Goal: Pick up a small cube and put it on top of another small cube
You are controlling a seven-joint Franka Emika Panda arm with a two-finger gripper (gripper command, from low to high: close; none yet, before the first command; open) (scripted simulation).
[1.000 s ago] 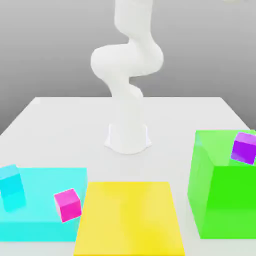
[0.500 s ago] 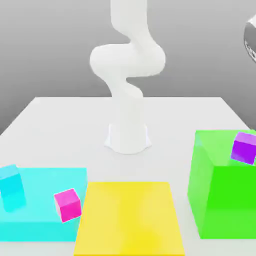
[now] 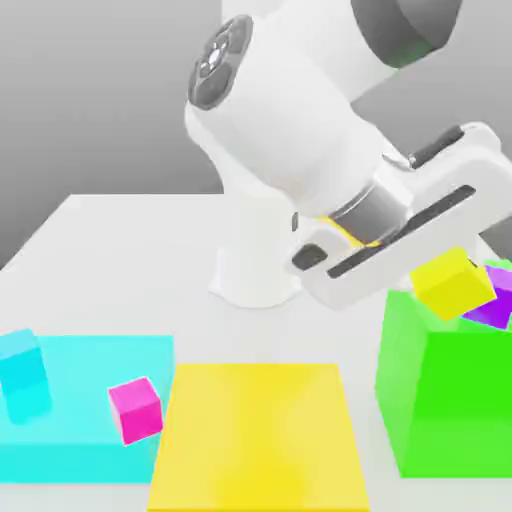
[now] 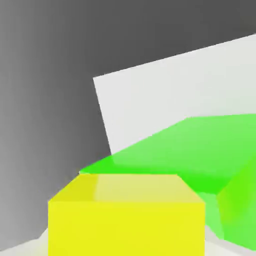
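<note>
White arm (image 3: 290,120) leans toward the green block (image 3: 450,400), pincer (image 3: 452,272) clamping the yellow cube (image 3: 452,283) beside the purple cube (image 3: 494,306).

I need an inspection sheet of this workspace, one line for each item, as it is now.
Surface: white table, bare around the arm's base.
Job's things: small yellow cube held above the green block; small purple cube on that block, partly hidden.
Clutter: cyan slab carrying a cyan cube and a pink cube; flat yellow slab.
Gripper: shut on the yellow cube.
Cables: nothing seen.
Surroundings: plain grey backdrop.
</note>
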